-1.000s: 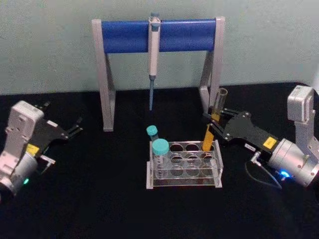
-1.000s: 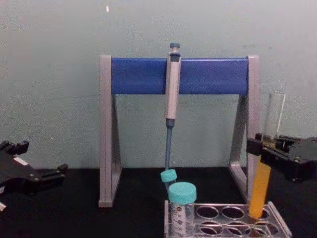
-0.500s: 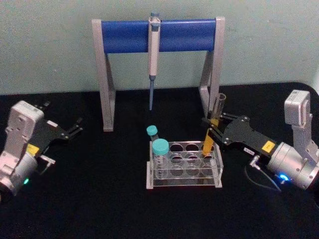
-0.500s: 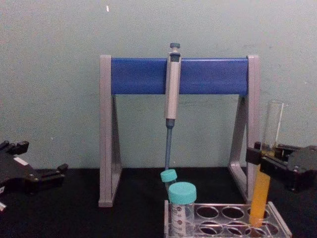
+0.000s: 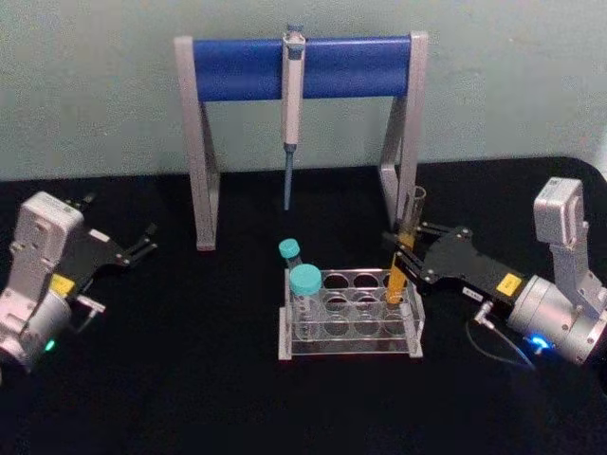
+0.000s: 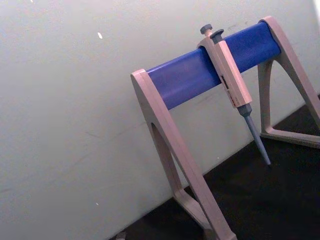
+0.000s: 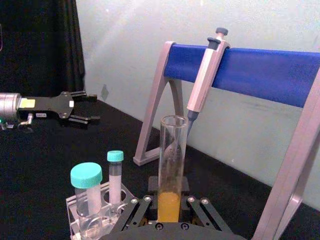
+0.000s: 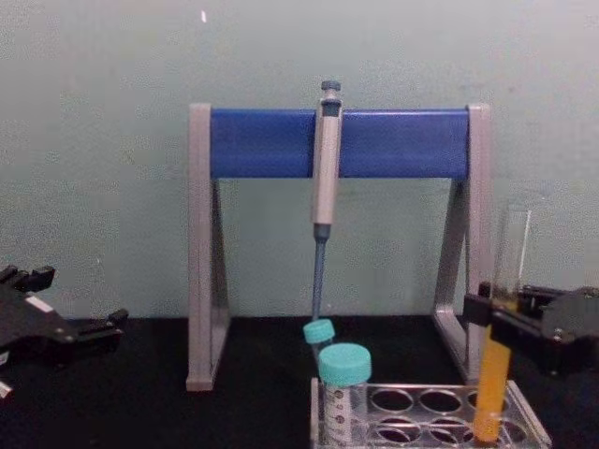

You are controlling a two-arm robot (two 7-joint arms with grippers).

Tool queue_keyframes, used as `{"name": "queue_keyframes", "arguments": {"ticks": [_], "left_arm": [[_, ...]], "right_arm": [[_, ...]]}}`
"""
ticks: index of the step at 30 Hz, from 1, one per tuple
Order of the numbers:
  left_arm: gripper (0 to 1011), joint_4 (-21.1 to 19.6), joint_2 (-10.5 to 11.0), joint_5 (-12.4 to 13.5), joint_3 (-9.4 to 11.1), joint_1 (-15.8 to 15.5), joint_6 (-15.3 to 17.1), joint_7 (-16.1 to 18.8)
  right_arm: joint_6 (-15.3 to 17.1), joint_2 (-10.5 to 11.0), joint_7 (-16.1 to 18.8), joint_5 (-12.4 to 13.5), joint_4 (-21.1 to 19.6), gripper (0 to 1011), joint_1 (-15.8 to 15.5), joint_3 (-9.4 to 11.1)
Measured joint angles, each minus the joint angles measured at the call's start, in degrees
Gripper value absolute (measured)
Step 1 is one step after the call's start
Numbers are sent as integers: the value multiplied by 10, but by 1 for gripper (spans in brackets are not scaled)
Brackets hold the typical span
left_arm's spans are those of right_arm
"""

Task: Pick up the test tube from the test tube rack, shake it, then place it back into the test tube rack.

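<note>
The test tube (image 5: pixel 395 280) is a tall clear tube with orange-yellow liquid in its lower half. It stands nearly upright with its bottom inside the back right hole of the clear test tube rack (image 5: pixel 347 334). My right gripper (image 5: pixel 402 252) is shut on the test tube at mid-height, reaching in from the right. In the chest view the test tube (image 8: pixel 510 253) passes through the right gripper (image 8: pixel 493 318) down into the rack (image 8: pixel 421 416). The right wrist view shows the tube (image 7: pixel 171 155) between the fingers. My left gripper (image 5: pixel 142 242) is parked open at the far left.
Two teal-capped tubes (image 5: pixel 305 281) (image 5: pixel 289 249) stand in the rack's left holes. Behind the rack rises a grey-and-blue pipette stand (image 5: pixel 379 64) with a pipette (image 5: pixel 291 104) hanging from its bar. The table top is black.
The right gripper has come down and slightly left with the test tube, sinking its bottom deeper into the rack's back right hole. The left arm has stayed still.
</note>
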Motion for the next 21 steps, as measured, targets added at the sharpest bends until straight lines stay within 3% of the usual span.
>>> {"name": "queue_keyframes", "arguments": {"ticks": [21], "left_arm": [[1001, 0, 0, 0, 0, 0, 0, 0]], "right_arm": [[1, -2, 5, -8, 18, 232, 4, -7]]}}
